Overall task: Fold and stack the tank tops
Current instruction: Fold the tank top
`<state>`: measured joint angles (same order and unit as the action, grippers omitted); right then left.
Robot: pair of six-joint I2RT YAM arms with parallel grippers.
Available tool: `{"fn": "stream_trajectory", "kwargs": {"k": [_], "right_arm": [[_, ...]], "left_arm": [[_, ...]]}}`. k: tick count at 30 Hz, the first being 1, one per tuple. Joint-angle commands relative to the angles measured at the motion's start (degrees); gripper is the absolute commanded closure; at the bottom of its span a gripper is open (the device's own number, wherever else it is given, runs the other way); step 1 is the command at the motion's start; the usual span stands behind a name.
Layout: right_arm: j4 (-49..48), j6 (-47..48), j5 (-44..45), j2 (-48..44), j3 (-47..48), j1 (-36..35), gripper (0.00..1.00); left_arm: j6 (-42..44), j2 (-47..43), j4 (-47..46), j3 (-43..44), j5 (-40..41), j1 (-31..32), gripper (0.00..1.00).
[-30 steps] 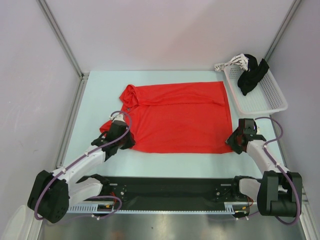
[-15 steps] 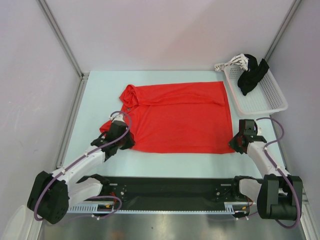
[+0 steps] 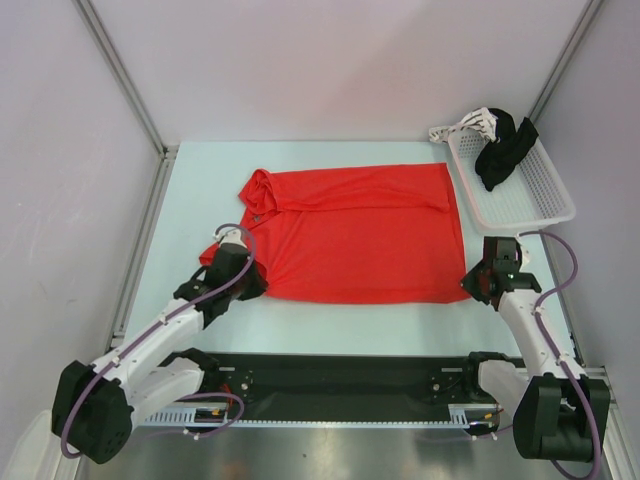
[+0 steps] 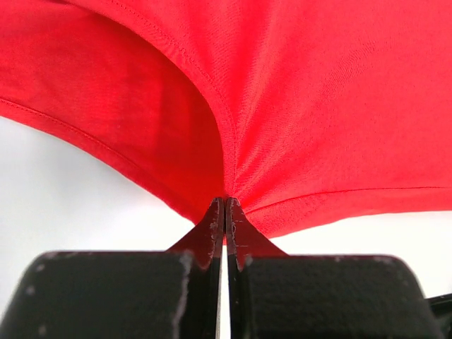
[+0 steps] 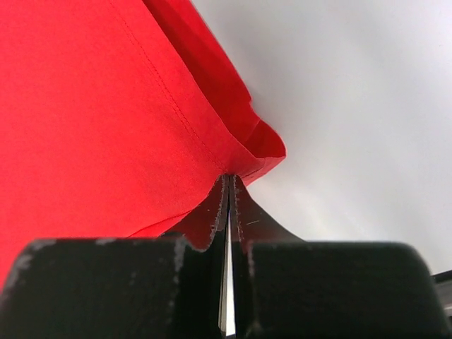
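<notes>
A bright red tank top (image 3: pixel 355 235) lies spread on the pale table, its far left part bunched in a fold. My left gripper (image 3: pixel 246 284) is shut on its near left corner; the left wrist view shows red cloth (image 4: pixel 282 106) puckering into the closed tips of that gripper (image 4: pixel 226 201). My right gripper (image 3: pixel 470 285) is shut on the near right corner, and the right wrist view shows the hemmed corner (image 5: pixel 141 113) pinched at the tips (image 5: pixel 229 178).
A white mesh basket (image 3: pixel 535 205) stands at the far right with a black garment (image 3: pixel 503 152) and a white one (image 3: pixel 470 124) draped in it. Metal frame posts (image 3: pixel 120 75) rise along both sides. The black base rail (image 3: pixel 340 378) runs along the near edge.
The right gripper has closed on the tank top's near right corner and shifted slightly right and up. The left arm has edged up, still gripping its corner.
</notes>
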<state>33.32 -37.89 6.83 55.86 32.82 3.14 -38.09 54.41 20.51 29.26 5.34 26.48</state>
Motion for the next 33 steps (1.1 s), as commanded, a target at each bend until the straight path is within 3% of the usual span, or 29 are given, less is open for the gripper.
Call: {"fn": "stream_trajectory", "kwargs": {"k": [1, 8, 14, 23, 33], "right_arm": [[1.7, 0.0, -0.4, -1.2, 3.7, 0.1, 1.0], [1.8, 0.6, -0.9, -0.8, 7.3, 0.1, 1.0], [-0.8, 1.4, -2.0, 3.5, 11.6, 0.1, 1.0], [-6.5, 1.9, -1.6, 17.3, 21.1, 0.2, 1.0], [-7.4, 0.4, 0.9, 34.7, 38.4, -1.9, 1.0]], "left_arm": [[-0.8, -1.2, 1.4, 0.5, -0.5, -0.2, 1.0], [-1.5, -1.8, 1.5, 0.9, -1.6, -0.3, 1.0], [-0.7, 2.8, 0.8, 5.5, -1.2, -2.0, 1.0], [-0.1, 16.8, -2.0, 17.0, -2.1, -6.8, 1.0], [-0.4, 32.0, -0.9, 34.1, 0.1, -11.5, 1.0]]}}
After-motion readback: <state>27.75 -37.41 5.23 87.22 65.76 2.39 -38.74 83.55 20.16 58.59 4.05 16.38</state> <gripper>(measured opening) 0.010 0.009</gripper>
